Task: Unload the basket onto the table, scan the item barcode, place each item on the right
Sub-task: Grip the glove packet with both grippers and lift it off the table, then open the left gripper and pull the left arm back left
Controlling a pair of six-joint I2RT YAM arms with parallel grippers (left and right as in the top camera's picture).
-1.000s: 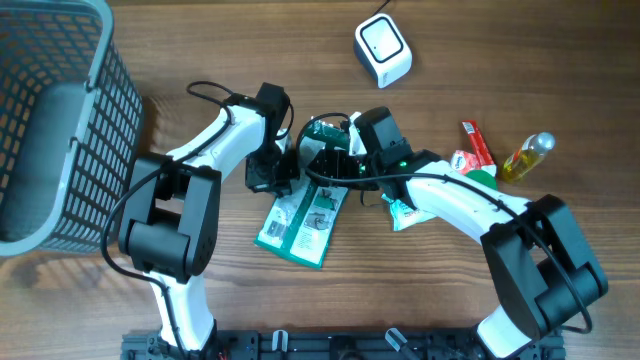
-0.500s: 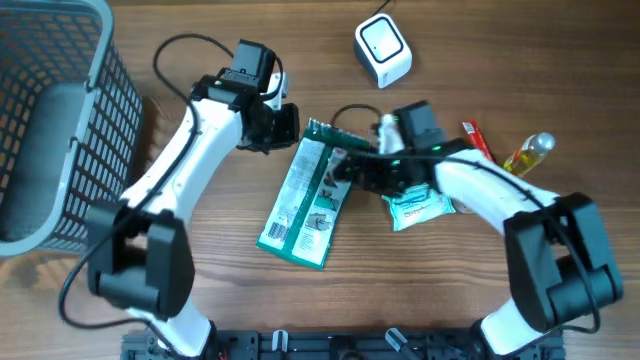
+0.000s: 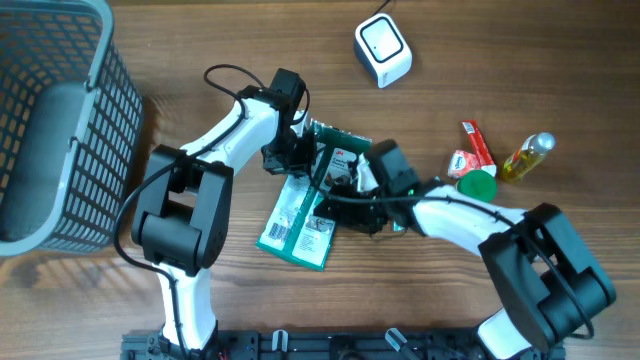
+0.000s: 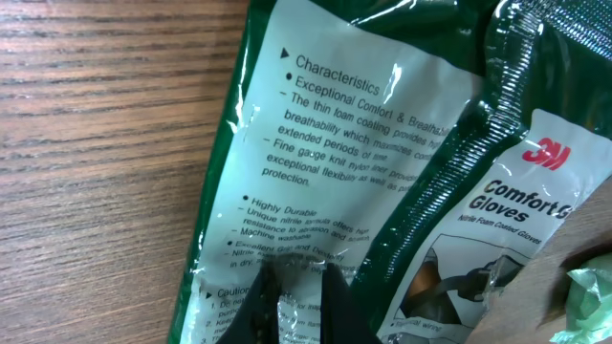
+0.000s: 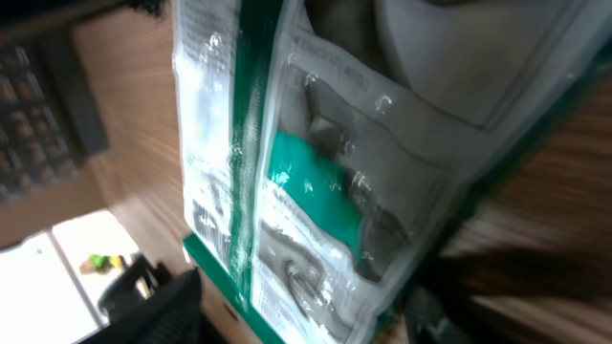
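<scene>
Beyond the glove packs (image 3: 295,225) stands the scanner (image 3: 383,50), basket (image 3: 110,130) far left.

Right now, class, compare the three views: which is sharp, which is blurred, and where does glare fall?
Overhead: sharp and evenly lit. Left wrist: crisp print on the glove packets, white glare streaks along their crinkled film. Right wrist: motion-blurred and tilted, print unreadable.

One high view, two close views

The whole counter (image 3: 560,60) is seen from straight above by the overhead camera, at a distance. The glove packets (image 3: 295,225), shared by all three views, are faced from very close by both wrist cameras, the right one tilted.
</scene>
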